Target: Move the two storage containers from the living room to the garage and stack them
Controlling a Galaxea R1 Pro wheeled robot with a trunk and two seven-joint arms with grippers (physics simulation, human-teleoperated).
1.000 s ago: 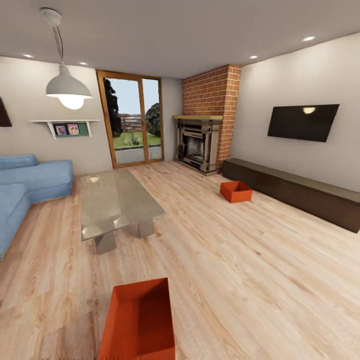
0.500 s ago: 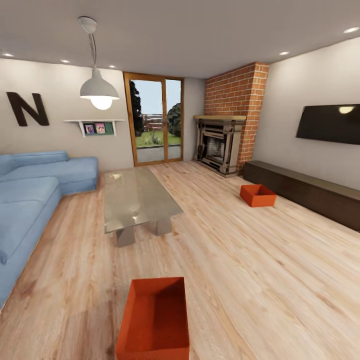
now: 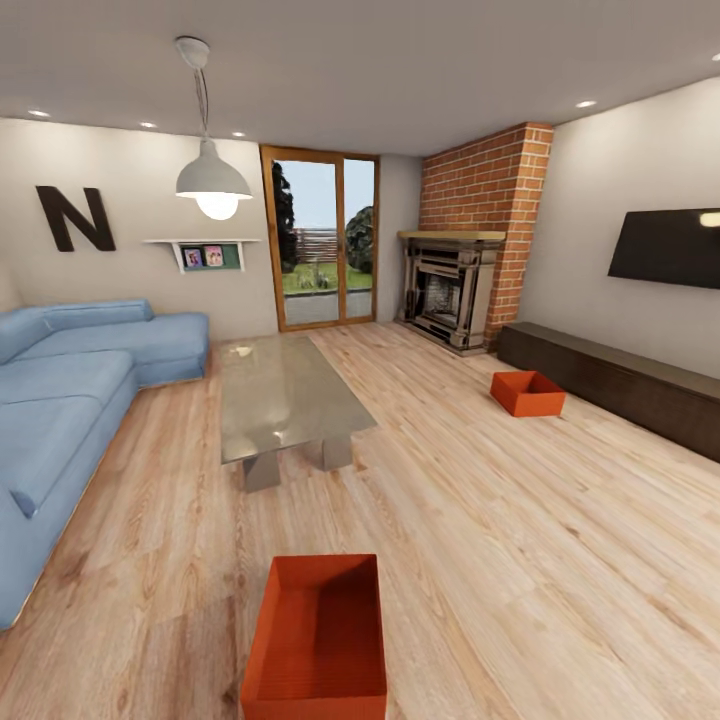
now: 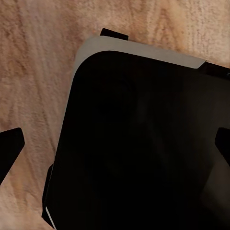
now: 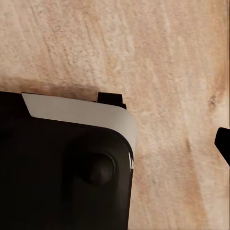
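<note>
I am in the living room. One orange-red storage container (image 3: pixel 318 640) lies on the wood-plank flooring directly in front of me, its open top facing up. The other storage container (image 3: pixel 527 392) rests farther off to the right, beside a long dark cabinet. My left gripper (image 4: pixel 115 146) hangs open over my own black base, its two fingertips (image 4: pixel 9 148) wide apart and holding nothing. My right gripper (image 5: pixel 115 143) also hangs open above base and planks, one fingertip (image 5: pixel 223 143) showing at the frame's edge. The garage and its floor are out of view.
A blue corner sofa (image 3: pixel 70 390) lines the left side. A glass coffee table (image 3: pixel 285 395) stands ahead, beyond the near container. The brick fireplace (image 3: pixel 450 290) and the low dark cabinet (image 3: pixel 620 385) run along the right wall. Open planks lie between table and cabinet.
The head view has swung left, so everything has slid to the right in the picture; the wall letter and more sofa have come in. Both containers lie where they were.
</note>
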